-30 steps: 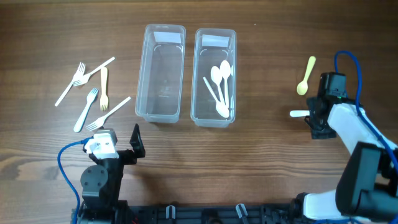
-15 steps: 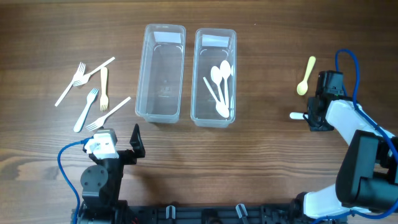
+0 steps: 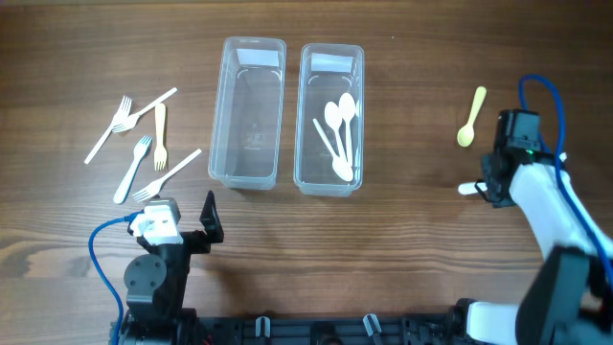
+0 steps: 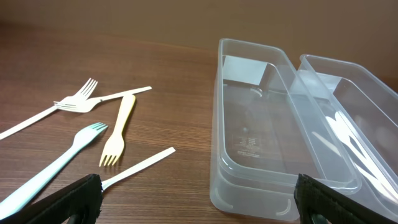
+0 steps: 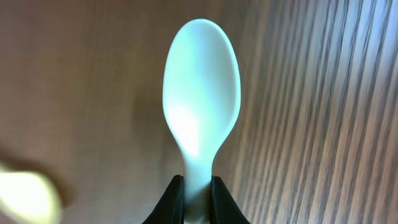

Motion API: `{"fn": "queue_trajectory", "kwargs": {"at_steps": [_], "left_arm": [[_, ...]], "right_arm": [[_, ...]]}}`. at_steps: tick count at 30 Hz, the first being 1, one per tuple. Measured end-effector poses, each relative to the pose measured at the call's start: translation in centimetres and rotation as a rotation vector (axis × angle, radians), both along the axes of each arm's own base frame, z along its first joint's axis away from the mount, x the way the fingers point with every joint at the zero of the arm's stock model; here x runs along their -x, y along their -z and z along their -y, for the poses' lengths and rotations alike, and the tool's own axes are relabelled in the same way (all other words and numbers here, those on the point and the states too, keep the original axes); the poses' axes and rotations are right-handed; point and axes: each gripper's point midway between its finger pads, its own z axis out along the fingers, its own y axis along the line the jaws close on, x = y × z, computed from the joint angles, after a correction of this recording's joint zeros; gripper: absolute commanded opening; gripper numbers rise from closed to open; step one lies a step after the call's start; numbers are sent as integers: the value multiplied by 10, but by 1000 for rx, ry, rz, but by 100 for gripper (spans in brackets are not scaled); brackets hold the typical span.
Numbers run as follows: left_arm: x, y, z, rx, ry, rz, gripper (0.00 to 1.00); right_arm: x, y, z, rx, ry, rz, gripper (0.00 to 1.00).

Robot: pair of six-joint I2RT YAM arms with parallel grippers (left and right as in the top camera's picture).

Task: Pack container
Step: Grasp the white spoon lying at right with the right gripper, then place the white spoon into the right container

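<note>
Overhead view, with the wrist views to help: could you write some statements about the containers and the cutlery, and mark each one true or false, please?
1. The left container is empty. True.
2. The right container holds forks. False: it holds white spoons.
3. The right end effector is shut on a pale spoon. True.
4. The yellow spoon lies inside a container. False: it lies on the table, right of both containers.
5. The forks lie left of both containers. True.

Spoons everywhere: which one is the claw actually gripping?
The pale spoon pinched by its handle in the right claw. The yellow spoon lies loose on the table; the white spoons sit in the right-hand tub.
</note>
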Motion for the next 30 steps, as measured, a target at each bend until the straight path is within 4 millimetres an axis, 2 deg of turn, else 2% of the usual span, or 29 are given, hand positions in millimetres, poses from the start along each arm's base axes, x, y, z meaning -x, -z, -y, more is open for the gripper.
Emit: {"fn": "queue_trajectory", "kwargs": {"at_steps": [4, 6, 8, 11, 13, 16, 17, 20, 23, 26, 30], "left_arm": [[0, 0, 0, 0, 0, 0, 100], [0, 0, 0, 0, 0, 0, 100], [0, 0, 0, 0, 0, 0, 100], [0, 0, 0, 0, 0, 0, 100], [0, 0, 0, 0, 0, 0, 100], [0, 0, 0, 0, 0, 0, 100], [0, 0, 0, 0, 0, 0, 100], [0, 0, 0, 0, 0, 0, 100], [0, 0, 0, 0, 0, 0, 100], [0, 0, 0, 0, 0, 0, 100], [0, 0, 0, 0, 0, 0, 100]], "right_arm": [[-6, -43, 2, 64, -68, 110, 4], [-14, -71, -8, 113, -182, 170, 4], [-28, -95, -28, 157, -327, 241, 4], [-45, -130, -77, 192, -568, 363, 4], [-53, -146, -108, 189, -697, 435, 4], [-57, -164, -169, 142, -909, 540, 4], [-56, -164, -179, 135, -944, 546, 4], [-54, -162, -224, 133, -1136, 556, 4], [-51, -134, -263, 142, -1332, 469, 4], [-48, -107, -279, 145, -1438, 385, 4], [-44, -89, -293, 151, -1519, 332, 4]]}}
